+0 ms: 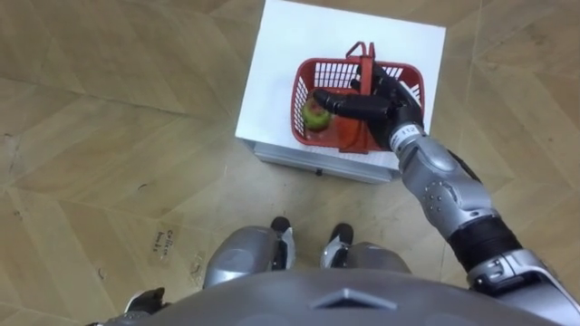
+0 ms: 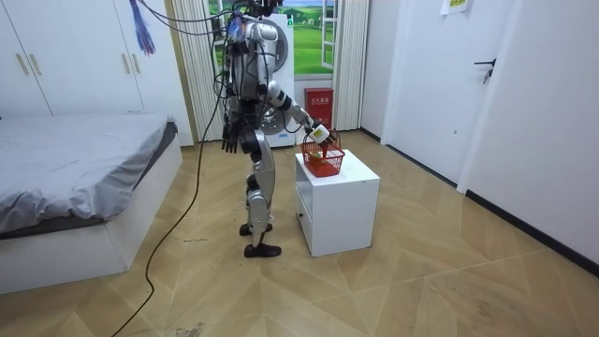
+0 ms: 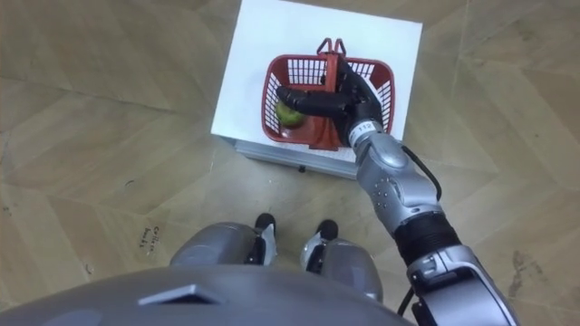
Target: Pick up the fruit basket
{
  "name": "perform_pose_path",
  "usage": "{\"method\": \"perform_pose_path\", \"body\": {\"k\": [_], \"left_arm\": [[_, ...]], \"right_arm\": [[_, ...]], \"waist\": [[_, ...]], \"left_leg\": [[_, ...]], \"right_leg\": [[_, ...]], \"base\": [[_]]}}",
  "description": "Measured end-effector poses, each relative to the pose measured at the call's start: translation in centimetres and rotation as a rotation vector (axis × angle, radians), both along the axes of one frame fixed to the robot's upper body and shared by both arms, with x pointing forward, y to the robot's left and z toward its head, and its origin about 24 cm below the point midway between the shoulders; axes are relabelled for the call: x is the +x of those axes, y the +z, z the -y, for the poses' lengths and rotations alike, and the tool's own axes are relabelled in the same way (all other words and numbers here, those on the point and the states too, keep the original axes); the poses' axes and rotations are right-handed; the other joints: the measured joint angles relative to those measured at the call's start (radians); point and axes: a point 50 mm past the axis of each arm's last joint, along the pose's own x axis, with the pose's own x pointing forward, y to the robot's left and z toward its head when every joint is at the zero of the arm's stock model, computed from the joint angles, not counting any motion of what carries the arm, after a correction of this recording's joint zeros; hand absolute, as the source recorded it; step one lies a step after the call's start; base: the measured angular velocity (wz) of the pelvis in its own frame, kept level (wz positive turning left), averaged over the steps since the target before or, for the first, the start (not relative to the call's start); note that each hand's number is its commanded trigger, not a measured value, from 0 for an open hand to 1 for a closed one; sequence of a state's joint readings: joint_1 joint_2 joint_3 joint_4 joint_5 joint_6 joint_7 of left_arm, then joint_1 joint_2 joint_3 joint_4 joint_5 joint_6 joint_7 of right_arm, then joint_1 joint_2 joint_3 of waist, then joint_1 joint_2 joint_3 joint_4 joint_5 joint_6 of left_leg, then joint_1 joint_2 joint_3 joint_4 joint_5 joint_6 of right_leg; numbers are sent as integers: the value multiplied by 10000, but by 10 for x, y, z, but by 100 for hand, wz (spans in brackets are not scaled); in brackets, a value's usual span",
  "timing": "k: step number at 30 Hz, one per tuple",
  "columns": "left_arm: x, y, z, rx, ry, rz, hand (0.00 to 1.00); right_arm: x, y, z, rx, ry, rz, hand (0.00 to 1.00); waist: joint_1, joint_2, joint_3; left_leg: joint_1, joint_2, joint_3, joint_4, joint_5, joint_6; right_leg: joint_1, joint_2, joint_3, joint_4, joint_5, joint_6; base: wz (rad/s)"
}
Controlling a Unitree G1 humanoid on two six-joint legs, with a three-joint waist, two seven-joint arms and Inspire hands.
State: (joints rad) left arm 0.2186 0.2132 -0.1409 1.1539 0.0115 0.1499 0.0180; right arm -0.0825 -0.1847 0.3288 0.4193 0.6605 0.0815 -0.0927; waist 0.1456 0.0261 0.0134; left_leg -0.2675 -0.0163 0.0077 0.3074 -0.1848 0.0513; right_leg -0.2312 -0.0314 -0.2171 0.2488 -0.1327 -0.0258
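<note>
The red plastic fruit basket (image 1: pixel 313 81) (image 3: pixel 279 77) (image 2: pixel 324 161) stands on a white cabinet (image 1: pixel 290 41) (image 2: pixel 342 201) right in front of me. Its handle (image 1: pixel 362 52) (image 3: pixel 330 50) is raised upright. A green and reddish fruit (image 1: pixel 317 115) (image 3: pixel 289 114) lies inside. My right hand (image 1: pixel 385 98) (image 3: pixel 349 98) is over the basket at the handle, fingers stretched out to the left across the fruit, not closed round anything. Beside my hip my left hand (image 2: pixel 229 144) hangs down with relaxed fingers.
The cabinet's front edge (image 1: pixel 317 163) lies just beyond my feet, with wooden floor (image 1: pixel 109 136) all round it. A bed (image 2: pixel 75 178) fills the room view's left. Behind me hang curtains (image 2: pixel 192 65), and a door (image 2: pixel 491 84) is at the right.
</note>
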Motion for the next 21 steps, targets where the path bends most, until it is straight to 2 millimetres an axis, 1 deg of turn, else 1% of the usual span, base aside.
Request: {"method": "perform_pose_path", "body": {"k": [10,15,21], "left_arm": [[-4,0,1,-4,46,-91,0],[-4,-1,3,47,68,-112,0],[-6,-1,2,173,117,-290,0]], "right_arm": [[-1,-1,4,-564,-249,-13,0],[0,-1,7,-691,-667,-60,0],[2,6,11,-839,-1215,140,0]], "waist": [[-39,-20,-11],[-61,-119,-74],[-130,-131,-82]], "left_leg": [[100,2,75,-36,0,0],[118,6,93,-22,1,0],[126,-1,90,-39,1,1]], "right_leg": [[24,0,105,36,-2,2],[41,-5,107,53,-2,3],[45,0,106,55,-3,3]], "base": [[-2],[0],[0]]}}
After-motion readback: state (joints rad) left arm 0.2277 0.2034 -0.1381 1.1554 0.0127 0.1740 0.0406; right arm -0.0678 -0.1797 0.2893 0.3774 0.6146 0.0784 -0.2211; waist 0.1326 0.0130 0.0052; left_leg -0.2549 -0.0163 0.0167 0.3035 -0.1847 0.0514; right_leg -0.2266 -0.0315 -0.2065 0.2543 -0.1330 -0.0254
